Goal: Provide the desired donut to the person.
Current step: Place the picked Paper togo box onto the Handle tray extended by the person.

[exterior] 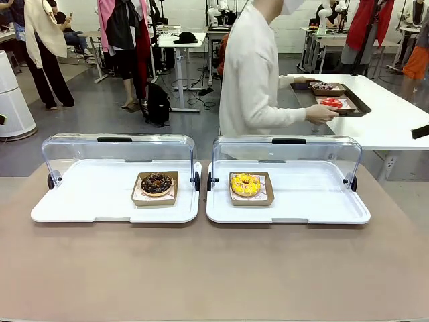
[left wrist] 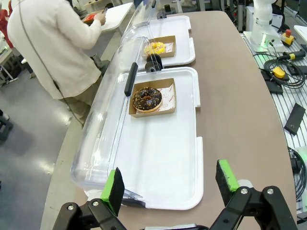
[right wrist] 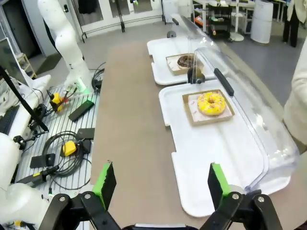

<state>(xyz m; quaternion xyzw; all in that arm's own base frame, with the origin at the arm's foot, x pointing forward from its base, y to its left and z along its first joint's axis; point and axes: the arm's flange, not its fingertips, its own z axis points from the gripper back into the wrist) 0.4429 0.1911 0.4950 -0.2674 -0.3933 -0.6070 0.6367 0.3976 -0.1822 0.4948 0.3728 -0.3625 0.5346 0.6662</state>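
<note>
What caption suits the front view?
Person turned aside with a tray; chocolate donut and yellow donut wait.

The person was cut off at the top edge in the front view. The legs were hidden behind the lid. The far tray held what seemed donuts, too small to tell.

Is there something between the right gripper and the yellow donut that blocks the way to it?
Nothing visible blocks it. The yellow donut lies in its cardboard tray, the clear lid is swung back behind it, and the right gripper has open jaws.
</note>
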